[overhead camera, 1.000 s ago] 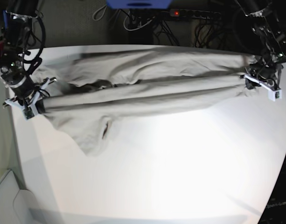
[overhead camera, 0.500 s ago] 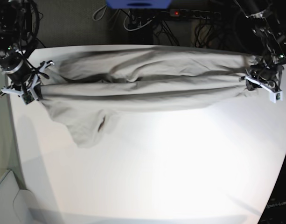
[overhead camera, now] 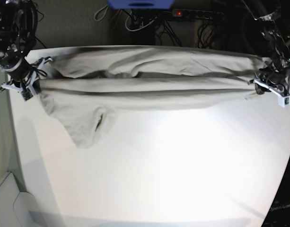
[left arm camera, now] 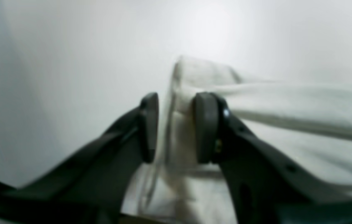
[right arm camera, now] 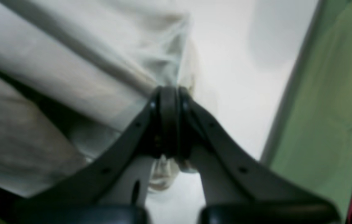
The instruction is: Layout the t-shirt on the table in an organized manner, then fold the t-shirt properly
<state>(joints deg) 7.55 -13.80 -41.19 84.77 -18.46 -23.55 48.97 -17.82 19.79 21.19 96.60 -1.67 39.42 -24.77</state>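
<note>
Grey-beige cloth t-shirt (overhead camera: 149,82) hides the white table's (overhead camera: 173,165) far edge, pinched by right gripper, with left gripper (left arm camera: 176,127) part open around it.

Background, base view: a black power strip (overhead camera: 197,14) with a lit red switch lies on the dark floor beyond the far edge, amid tangled cables (overhead camera: 149,26). A blue object (overhead camera: 140,4) sits at the top margin, partly cropped.
</note>
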